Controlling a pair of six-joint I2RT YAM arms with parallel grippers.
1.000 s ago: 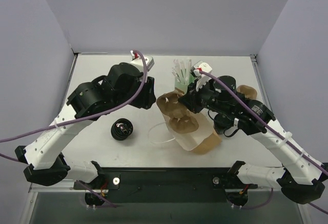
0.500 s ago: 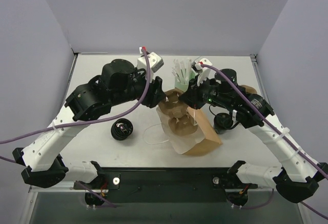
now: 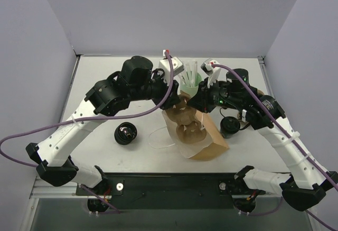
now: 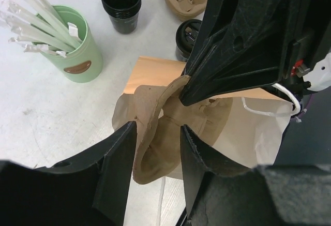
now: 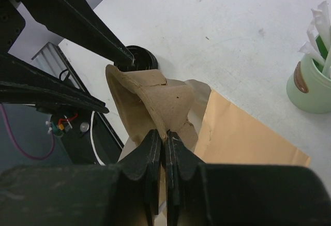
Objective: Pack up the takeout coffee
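Cup: small black lidded paper takeout cup (image 3: 229, 126), upright on the white surface (image 3: 105, 77), centre-right, just right of the brown paper bag (image 3: 210, 145) | right hand (image 5: 165, 134): nearer, up-left of cup, pressed together pinching the brown moulded-pulp carrier (image 5: 150, 99) | left hand (image 4: 158, 127): spread astride the carrier's rim

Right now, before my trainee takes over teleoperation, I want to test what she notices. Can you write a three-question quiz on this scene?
1. True or false: the takeout coffee is already inside the paper bag.
2. What is the right end effector shut on? A) the pulp cup carrier B) a spoon C) a napkin
3. Fill in: the mint-green cup holds white ____.
Key: 1 false, it stands on the table beside the bag; 2 A; 3 straws.
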